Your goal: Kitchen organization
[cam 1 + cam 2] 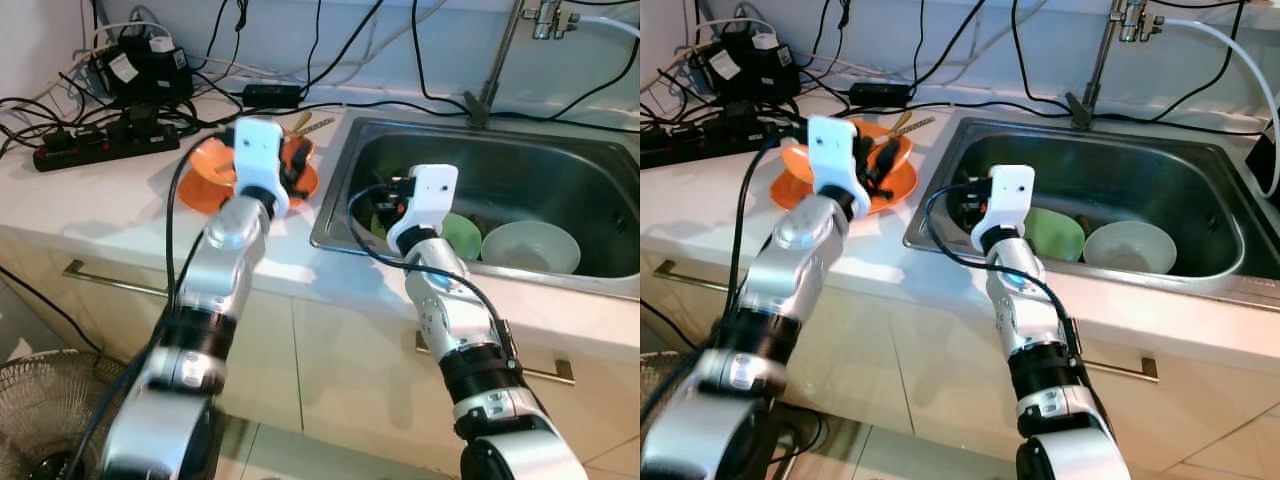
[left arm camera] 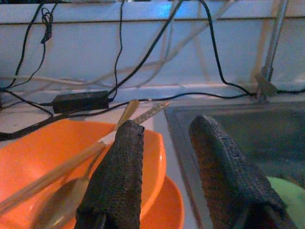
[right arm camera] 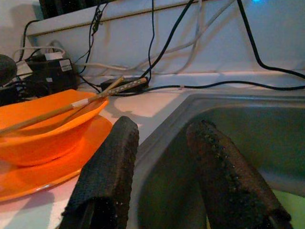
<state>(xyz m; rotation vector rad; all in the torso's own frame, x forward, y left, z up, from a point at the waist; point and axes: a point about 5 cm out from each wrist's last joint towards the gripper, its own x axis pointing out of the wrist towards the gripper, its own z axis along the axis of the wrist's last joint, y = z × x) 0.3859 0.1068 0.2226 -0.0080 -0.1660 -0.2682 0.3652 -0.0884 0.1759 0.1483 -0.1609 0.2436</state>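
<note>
Orange bowl (image 2: 57,157) sits on an orange plate (image 3: 52,167) on the white counter (image 1: 110,200), just beside the left rim of the steel sink (image 1: 1200,180). Chopsticks (image 3: 90,98) lie across the bowl with their handle ends pointing toward the back wall, and a spoon (image 2: 62,202) rests in the bowl alongside them.

The left gripper (image 2: 167,157) hovers over the near edge of the bowl, its two black fingers spread apart with nothing between them; one finger (image 2: 119,176) overlaps the bowl's rim in the wrist view, the other is over the sink edge. The right gripper (image 3: 162,157) is over the left part of the sink's basin, fingers likewise spread and empty.

Inside the sink lie a green bowl (image 1: 1055,232) and, touching or just beside it, a pale white bowl (image 1: 1130,247). A faucet pipe (image 1: 1100,55) rises behind the basin. At the back left of the counter are a black power strip (image 1: 100,145), a black adapter (image 1: 270,95) and a tangle of black cables (image 1: 60,100). A cabinet drawer handle (image 1: 100,278) shows below the counter.
</note>
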